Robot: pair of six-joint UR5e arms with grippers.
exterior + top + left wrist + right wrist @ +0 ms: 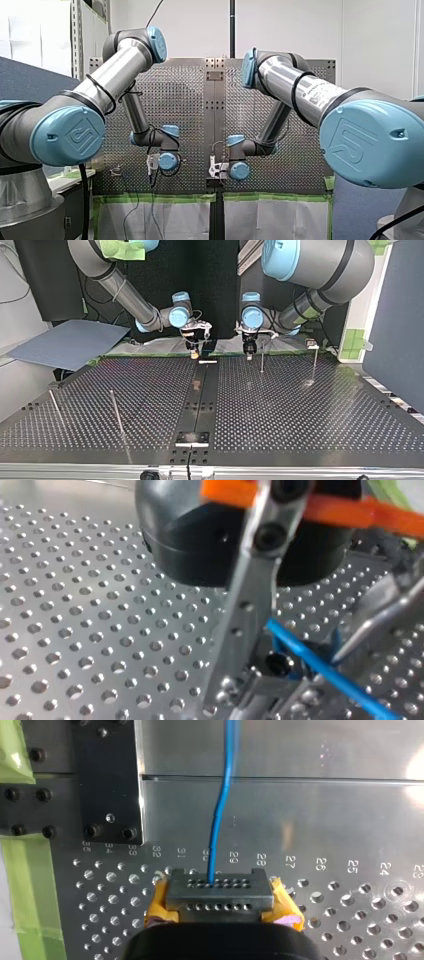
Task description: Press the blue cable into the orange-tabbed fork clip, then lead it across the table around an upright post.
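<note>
Blue cable (220, 815) is held by my right gripper (216, 890), yellow-padded fingers (159, 906) clamped on it, & led straight ahead. My left gripper (248, 351), upper centre of top view: open or closed can't be told. In its wrist view cable is seen beside a screwed fitting (280, 664), prob. the clip. Clip-pressing is judged in hand; post (261, 359) not yet rounded. Next: cable to be aligned over fork & pushed down, tension kept. Cable: thin, smooth, gently bent.

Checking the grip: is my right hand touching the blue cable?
Touching. Right wrist view: the cable runs straight into the right hand's shut fingertips.
</note>
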